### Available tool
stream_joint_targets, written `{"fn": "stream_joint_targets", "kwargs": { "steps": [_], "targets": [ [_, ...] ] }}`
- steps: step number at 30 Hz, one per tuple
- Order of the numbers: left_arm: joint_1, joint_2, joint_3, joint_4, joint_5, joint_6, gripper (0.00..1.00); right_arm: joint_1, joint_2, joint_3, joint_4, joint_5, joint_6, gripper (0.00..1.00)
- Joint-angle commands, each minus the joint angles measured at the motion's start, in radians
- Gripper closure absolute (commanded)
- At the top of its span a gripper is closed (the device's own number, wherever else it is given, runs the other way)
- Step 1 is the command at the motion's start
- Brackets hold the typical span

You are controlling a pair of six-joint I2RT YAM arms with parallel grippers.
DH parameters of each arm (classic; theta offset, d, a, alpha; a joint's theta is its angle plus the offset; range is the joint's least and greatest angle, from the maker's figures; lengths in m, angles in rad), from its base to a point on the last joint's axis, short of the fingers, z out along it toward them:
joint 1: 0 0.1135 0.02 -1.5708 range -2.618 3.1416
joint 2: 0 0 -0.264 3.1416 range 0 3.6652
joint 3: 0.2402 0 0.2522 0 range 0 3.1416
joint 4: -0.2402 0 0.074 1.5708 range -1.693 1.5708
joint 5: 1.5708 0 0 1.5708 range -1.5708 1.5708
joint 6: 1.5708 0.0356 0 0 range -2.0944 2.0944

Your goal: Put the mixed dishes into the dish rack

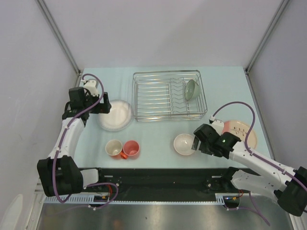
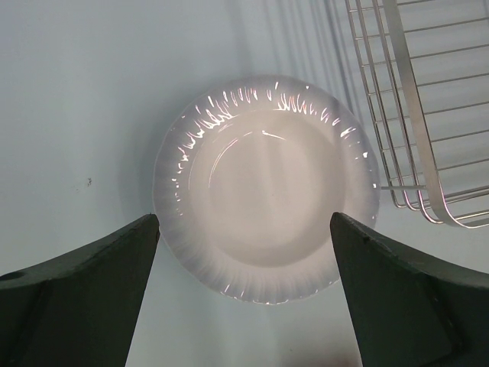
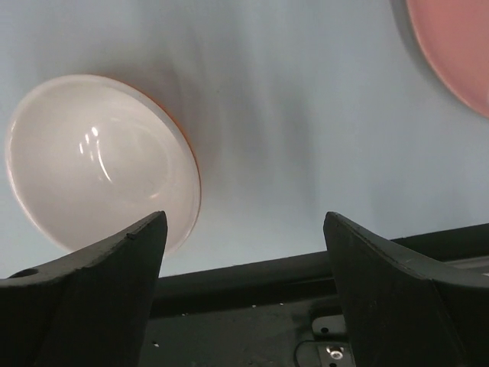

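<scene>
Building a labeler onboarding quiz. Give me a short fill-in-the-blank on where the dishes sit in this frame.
1. The only dish already in the dish rack is the pale green ____.
2. The white plate lies to the ____ of the dish rack.
3. The orange-red mug stands right beside the pinkish ____.

Missing words: bowl; left; cup.

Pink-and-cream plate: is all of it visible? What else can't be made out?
pink-and-cream plate: top view, partly under the right arm; right wrist view, cut by the edge.
white bowl: right wrist view, near rim behind a finger.
dish rack: left wrist view, cut by the edge.
</scene>
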Motion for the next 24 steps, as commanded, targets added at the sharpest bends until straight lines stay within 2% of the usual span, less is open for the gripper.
{"fn": "stream_joint_targets", "kwargs": {
  "steps": [1,7,9,11,20,23,24],
  "targets": [
    [0.009,-0.032,0.029,-0.001,0.024,-0.007,0.00,-0.045,0.009,-0.031,0.166,-0.065,0.017,0.12],
    [0.009,-0.026,0.027,-0.002,0.024,-0.008,0.00,-0.128,0.055,-0.086,0.318,-0.160,-0.024,0.16],
    [0.009,-0.023,0.027,-0.002,0.025,-0.010,0.00,-0.157,0.074,-0.116,0.355,-0.212,-0.035,0.21],
    [0.009,-0.020,0.030,-0.002,0.024,-0.008,0.00,-0.165,0.109,-0.123,0.380,-0.231,-0.040,0.25],
    [0.009,-0.015,0.024,0.002,0.032,-0.014,0.00,-0.159,0.172,-0.175,0.460,-0.258,-0.033,0.34],
    [0.009,-0.020,0.017,0.004,0.030,-0.013,0.00,-0.157,0.192,-0.181,0.475,-0.263,-0.033,0.41],
    [0.009,-0.021,0.017,0.004,0.029,-0.008,0.00,-0.157,0.200,-0.181,0.478,-0.265,-0.030,0.46]
  ]
}}
